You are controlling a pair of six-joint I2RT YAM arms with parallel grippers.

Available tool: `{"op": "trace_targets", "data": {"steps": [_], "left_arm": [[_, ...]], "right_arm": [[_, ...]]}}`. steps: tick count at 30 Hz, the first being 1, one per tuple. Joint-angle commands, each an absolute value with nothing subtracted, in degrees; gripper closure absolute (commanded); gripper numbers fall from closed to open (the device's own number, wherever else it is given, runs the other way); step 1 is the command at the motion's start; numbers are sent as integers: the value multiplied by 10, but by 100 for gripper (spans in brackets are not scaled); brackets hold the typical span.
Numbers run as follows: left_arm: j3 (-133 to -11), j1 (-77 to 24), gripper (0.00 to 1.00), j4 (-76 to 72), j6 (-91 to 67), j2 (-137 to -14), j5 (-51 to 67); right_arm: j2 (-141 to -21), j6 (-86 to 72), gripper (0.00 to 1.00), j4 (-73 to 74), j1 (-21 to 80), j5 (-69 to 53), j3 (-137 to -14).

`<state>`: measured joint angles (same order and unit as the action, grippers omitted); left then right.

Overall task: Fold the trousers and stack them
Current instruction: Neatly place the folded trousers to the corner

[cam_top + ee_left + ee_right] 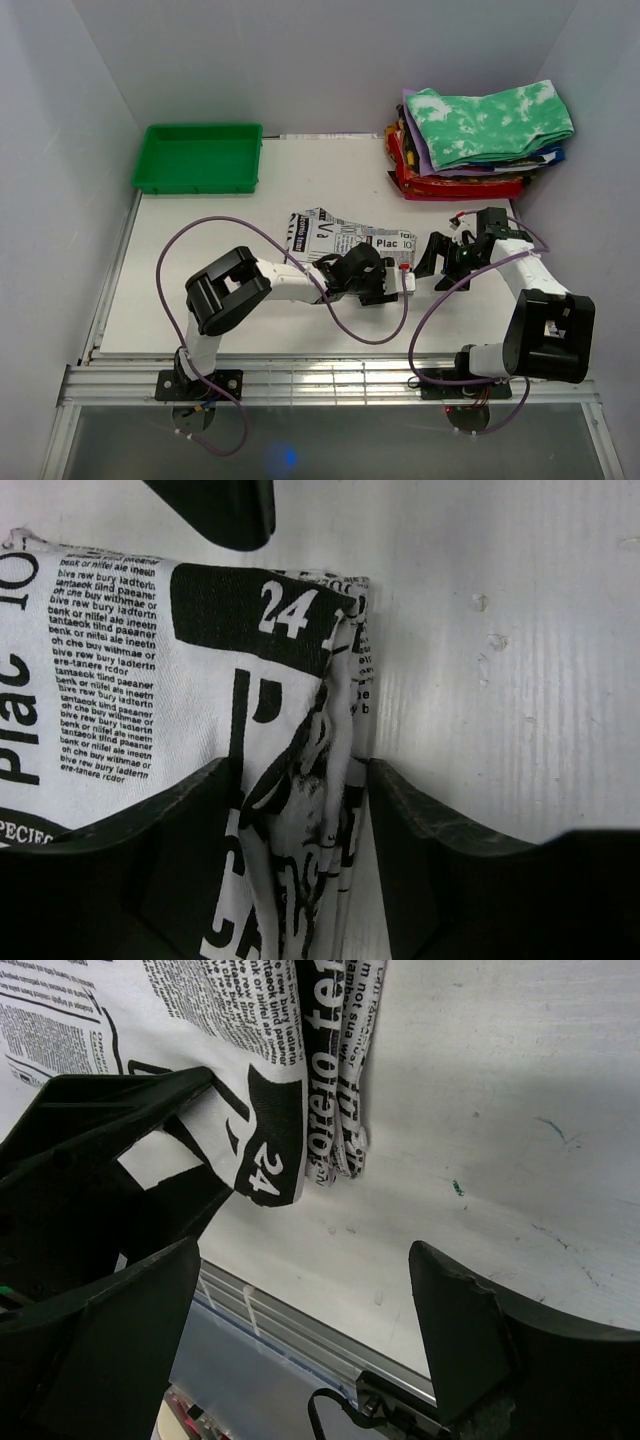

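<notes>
Currently the newsprint trousers are lying folded into a compact strip on the white table, well apart from the folded-clothes pile at back right. The left gripper is straddling the layered fold edge at their right end, probably to gather the layers, though whether it is pinching or slack I cannot tell. The right gripper is hovering just beside, spread wide, holding nothing.

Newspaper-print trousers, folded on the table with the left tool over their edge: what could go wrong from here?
Loose layers at the edge of the trousers lie between the fingers of the left tool; lifting away could snag them and pull the fold open. The open right tool hangs close beside that corner, so the tools might bump. The stack of folded clothes looks uneven; adding the trousers could tip it.
</notes>
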<state>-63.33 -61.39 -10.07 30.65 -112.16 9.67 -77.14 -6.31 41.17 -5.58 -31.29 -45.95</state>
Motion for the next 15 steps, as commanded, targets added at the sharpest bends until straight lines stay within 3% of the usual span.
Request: {"op": "trace_targets", "data": {"steps": [1,6,13,15], "left_arm": [[-643,-601,36,-76,303,-1142,120],[-654,-582,66,-62,284,-1149,146],[-686,-535,99,-15,208,-1124,257],[-704,-521,100,-7,193,-1124,284]], "right_arm": [[-777,-69,10,393,-58,-330,-472],[-780,-81,10,362,-57,-347,-456],[-780,-139,10,271,-47,-374,-429],[-789,-163,10,256,-40,-376,-422]]}}
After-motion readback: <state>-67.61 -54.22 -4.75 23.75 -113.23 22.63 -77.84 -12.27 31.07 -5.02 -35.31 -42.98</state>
